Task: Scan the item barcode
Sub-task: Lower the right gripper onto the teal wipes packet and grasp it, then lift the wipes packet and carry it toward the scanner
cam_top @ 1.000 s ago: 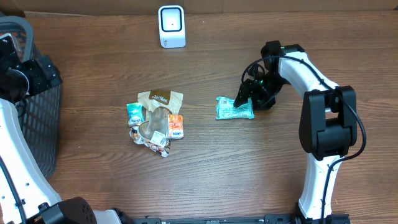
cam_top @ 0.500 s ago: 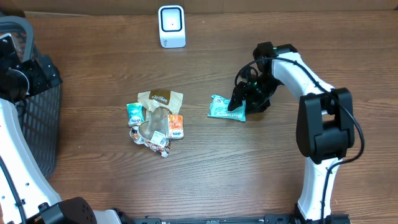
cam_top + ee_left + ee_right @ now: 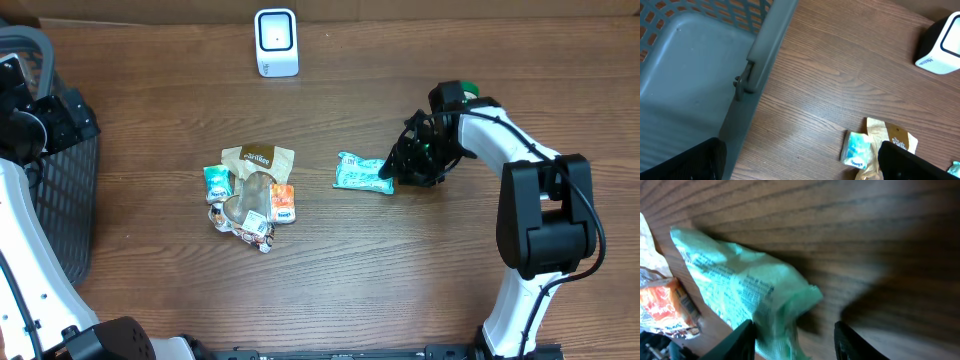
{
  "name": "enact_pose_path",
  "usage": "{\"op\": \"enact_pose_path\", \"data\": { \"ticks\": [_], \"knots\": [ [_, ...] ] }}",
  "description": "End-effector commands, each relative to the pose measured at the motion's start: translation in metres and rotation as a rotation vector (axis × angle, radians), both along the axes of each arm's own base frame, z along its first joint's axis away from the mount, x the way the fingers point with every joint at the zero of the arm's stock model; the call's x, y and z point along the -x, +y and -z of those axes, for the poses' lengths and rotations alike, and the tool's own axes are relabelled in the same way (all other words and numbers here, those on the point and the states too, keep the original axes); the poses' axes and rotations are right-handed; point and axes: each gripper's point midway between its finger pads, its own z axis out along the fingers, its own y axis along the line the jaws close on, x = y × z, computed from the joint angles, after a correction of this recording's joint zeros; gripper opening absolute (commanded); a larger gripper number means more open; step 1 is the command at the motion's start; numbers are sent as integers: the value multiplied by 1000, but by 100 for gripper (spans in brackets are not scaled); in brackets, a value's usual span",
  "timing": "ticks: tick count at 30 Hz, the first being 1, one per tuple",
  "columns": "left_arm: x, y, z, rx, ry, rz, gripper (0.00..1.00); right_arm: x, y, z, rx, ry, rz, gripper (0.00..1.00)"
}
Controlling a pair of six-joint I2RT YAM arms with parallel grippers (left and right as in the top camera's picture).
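Right gripper [image 3: 392, 178] low, jaws half spread astride right end of teal packet [image 3: 362, 173]; seemingly not clamped. Packet flat on table [image 3: 330, 280], between snack pile [image 3: 252, 195] and gripper. Left gripper [image 3: 800, 162] spread wide, empty, by basket [image 3: 767, 45].

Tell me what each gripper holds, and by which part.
Nothing is gripped. The right gripper straddles one end of the teal packet, jaws apart, unclamped. The left gripper hangs open and empty.

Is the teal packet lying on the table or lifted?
Lying on the table: overhead shows the teal packet flat on the wood.
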Motion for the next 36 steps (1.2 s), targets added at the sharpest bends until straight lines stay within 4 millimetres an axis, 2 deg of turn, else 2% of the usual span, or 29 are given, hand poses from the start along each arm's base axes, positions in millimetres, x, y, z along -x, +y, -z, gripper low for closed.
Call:
{"op": "enact_pose_path", "data": {
  "ticks": [1, 5, 7, 10, 12, 15, 18, 21, 25, 26, 28, 30, 34, 36],
  "knots": [
    [-2, -1, -10, 1, -29, -1, 100, 3, 10, 3, -58, 13, 50, 47],
    [-2, -1, -10, 1, -29, -1, 100, 6, 11, 24, -70, 23, 117, 41],
    [-2, -1, -10, 1, -29, -1, 100, 6, 12, 25, -77, 21, 116, 35],
    [-2, -1, -10, 1, -29, -1, 100, 4, 15, 22, -99, -1, 95, 14],
    [-2, -1, -10, 1, -29, -1, 100, 2, 19, 19, -133, -22, 70, 4],
    [-2, -1, -10, 1, -29, -1, 99, -3, 25, 9, -190, -58, 39, 4],
    [-2, -1, -10, 1, -29, -1, 100, -13, 31, -15, -233, -115, 24, 4],
    [-2, -1, -10, 1, -29, -1, 100, -21, 34, -52, -260, -206, -5, 4],
    [-2, -1, -10, 1, -29, -1, 100, -24, 34, -127, -273, -350, -38, 4],
    [-2, -1, -10, 1, -29, -1, 100, -23, 34, -139, -276, -371, -40, 4],
    [-2, -1, -10, 1, -29, -1, 100, -16, 33, -177, -282, -436, -50, 4],
    [-2, -1, -10, 1, -29, -1, 100, -6, 32, -206, -286, -489, -55, 4],
    [-2, -1, -10, 1, -29, -1, 100, 21, 28, -243, -292, -545, -62, 4],
    [-2, -1, -10, 1, -29, -1, 100, 28, 28, -250, -293, -551, -63, 4]
  ]
}}
